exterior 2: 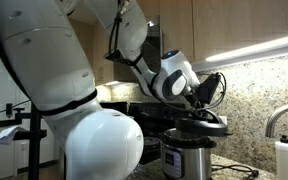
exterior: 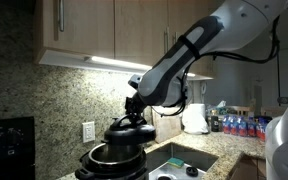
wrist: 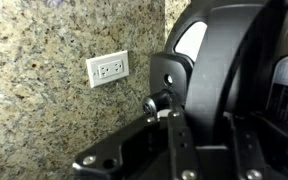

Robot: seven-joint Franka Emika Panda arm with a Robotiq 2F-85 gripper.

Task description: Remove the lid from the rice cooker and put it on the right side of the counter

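The black domed lid (exterior: 130, 132) is tilted and raised just above the rice cooker (exterior: 102, 165), whose steel rim shows below it. Both exterior views show this: lid (exterior 2: 209, 122), cooker (exterior 2: 189, 158). My gripper (exterior: 134, 112) comes down from above and is shut on the lid's top handle (exterior 2: 202, 103). In the wrist view the lid (wrist: 219, 50) fills the right side, with my fingers (wrist: 184, 125) clamped on its handle. The granite counter (exterior: 242, 163) runs to the right, past the sink.
A steel sink (exterior: 189, 158) lies right of the cooker, with a white paper towel roll (exterior: 194, 120) and bottles (exterior: 239, 122) behind it. A faucet (exterior 2: 274, 120) and soap bottle (exterior 2: 284, 160) stand nearby. A wall outlet (wrist: 107, 68) sits in the granite backsplash. Cabinets hang overhead.
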